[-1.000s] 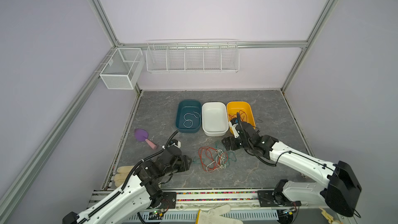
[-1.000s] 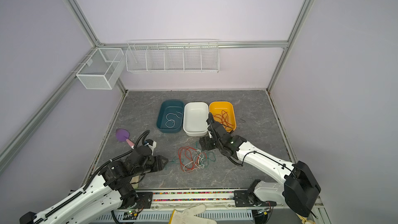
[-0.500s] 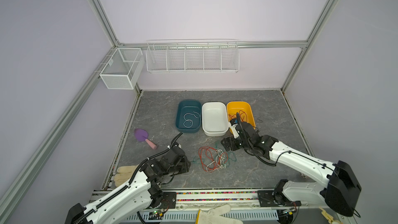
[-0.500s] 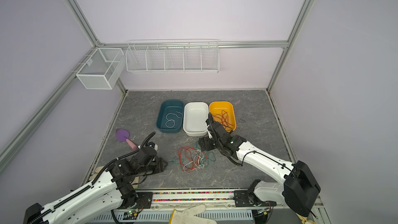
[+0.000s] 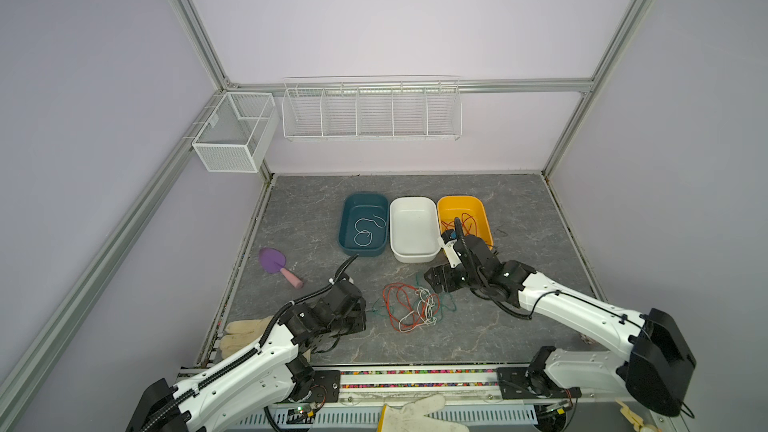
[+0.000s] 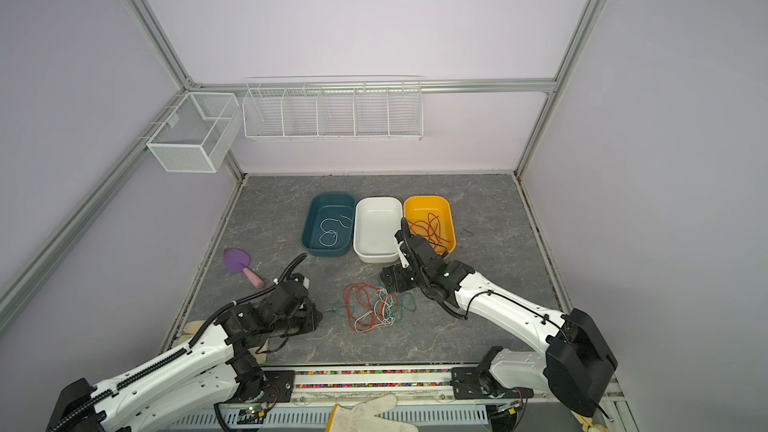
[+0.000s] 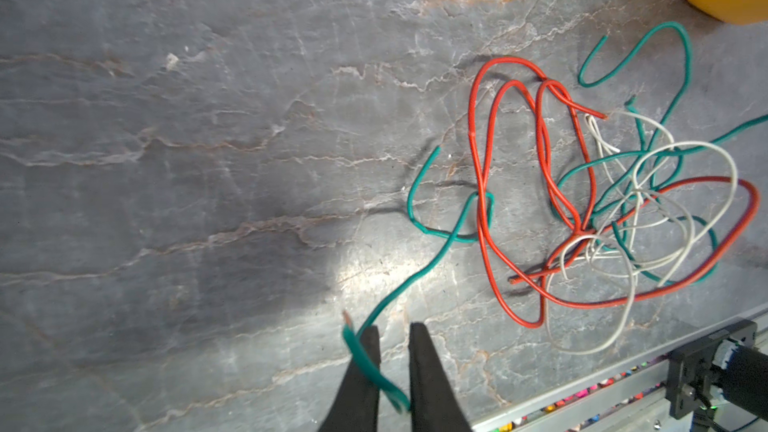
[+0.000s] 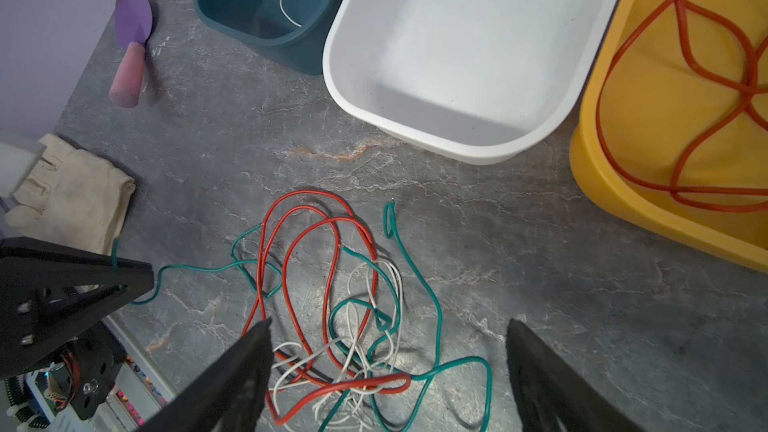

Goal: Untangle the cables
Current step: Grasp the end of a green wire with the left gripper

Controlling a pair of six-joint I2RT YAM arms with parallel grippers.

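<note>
left gripper (image 7: 395, 331): clamped on green cable (image 7: 417, 278), 9 o'clock of tangle (image 5: 409, 305) | right gripper (image 8: 388, 326): spread wide, empty, 1 o'clock

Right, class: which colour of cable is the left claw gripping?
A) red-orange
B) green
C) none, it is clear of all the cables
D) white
B: in the left wrist view the end of the green cable is pinched in the left claw, and the right wrist view shows the same strand running into that claw's tip.
</note>
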